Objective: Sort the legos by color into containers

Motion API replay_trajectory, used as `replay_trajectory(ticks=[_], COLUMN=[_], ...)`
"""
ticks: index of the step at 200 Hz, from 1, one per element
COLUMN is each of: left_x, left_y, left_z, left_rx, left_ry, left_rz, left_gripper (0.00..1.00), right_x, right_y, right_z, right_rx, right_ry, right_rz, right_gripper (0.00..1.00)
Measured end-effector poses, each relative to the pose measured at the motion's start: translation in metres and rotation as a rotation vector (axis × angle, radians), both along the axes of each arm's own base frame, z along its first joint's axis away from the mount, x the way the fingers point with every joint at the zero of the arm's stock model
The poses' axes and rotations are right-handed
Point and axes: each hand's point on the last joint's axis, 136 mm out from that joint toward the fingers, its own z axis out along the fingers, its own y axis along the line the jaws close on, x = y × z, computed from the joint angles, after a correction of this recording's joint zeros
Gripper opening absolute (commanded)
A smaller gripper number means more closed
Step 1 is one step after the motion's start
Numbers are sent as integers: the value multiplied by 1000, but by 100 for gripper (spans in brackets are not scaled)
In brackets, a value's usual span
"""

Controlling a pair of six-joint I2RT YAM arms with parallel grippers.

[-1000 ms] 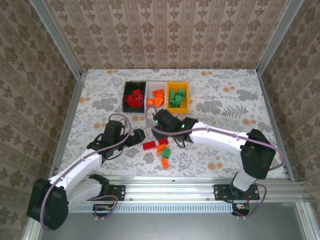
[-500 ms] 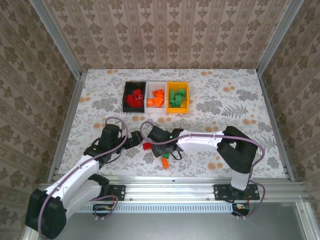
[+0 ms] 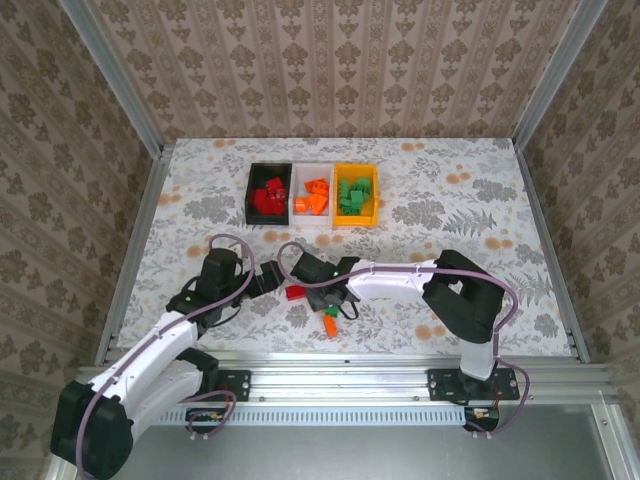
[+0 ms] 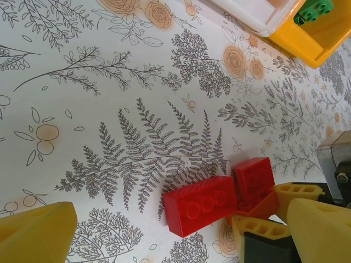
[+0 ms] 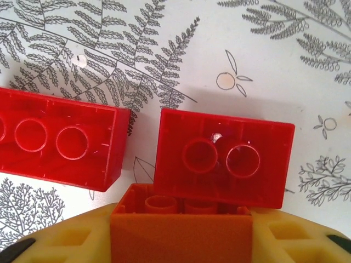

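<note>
White arms (image 3: 395, 280), black joints (image 3: 465, 300), purple cables (image 3: 232, 237), yellow gripper fingers (image 4: 33, 233).

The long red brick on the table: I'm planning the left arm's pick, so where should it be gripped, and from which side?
Probably from above, jaws across the narrow width of the long red brick, on its long sides. It lies flat, and one end sits close to the smaller red brick and the orange brick in the right gripper, so favour the free end.
</note>
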Motion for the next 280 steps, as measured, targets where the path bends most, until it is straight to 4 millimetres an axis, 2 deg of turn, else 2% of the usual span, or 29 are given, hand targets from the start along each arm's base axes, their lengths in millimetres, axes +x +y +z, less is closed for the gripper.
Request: replay_trajectory(ticks=[18,37,69,81,102,117,132,152,171,180,190,195,211,239,260,280], left_x=[0,0,1,3,5,7,9,8,6,5,3,3,2,1,2,1], left_y=[0,0,2,9,19,23,24,22,21,21,20,20,19,15,11,8], left_z=[0,0,-1,-3,-5,-3,-2,-3,-4,-5,-5,-5,-5,-3,-1,-3], left_rx=[0,0,2,12,21,19,14,7,5,4,1,0,-5,-21,-38,-33], left_ry=[0,0,3,12,31,35,42,53,64,70,75,77,78,79,71,78], left_rz=[0,0,8,32,70,87,91,80,74,71,66,64,59,42,25,8], left_gripper=[100,100,100,100,100,100,100,100,100,100,100,100,100,100,100,100], right_x=[1,2,10,21,65,116,165,218,255,268,277,280,287,284,258,214], right_y=[-1,-3,-4,-3,-2,5,13,14,13,12,10,10,8,8,0,-8], right_z=[4,18,64,80,109,128,135,122,102,93,84,81,79,93,107,131], right_rx=[1,19,73,89,122,145,153,126,94,82,69,65,47,45,21,18], right_ry=[-16,-45,-129,-158,-218,-271,-325,-348,-340,-336,-325,-320,-317,-336,-337,-352], right_rz=[-3,-6,9,16,-3,-25,-36,-46,-43,-37,-31,-29,-12,8,29,48], right_gripper=[40,39,39,39,39,39,39,41,44,49,61,65,69,71,70,69])
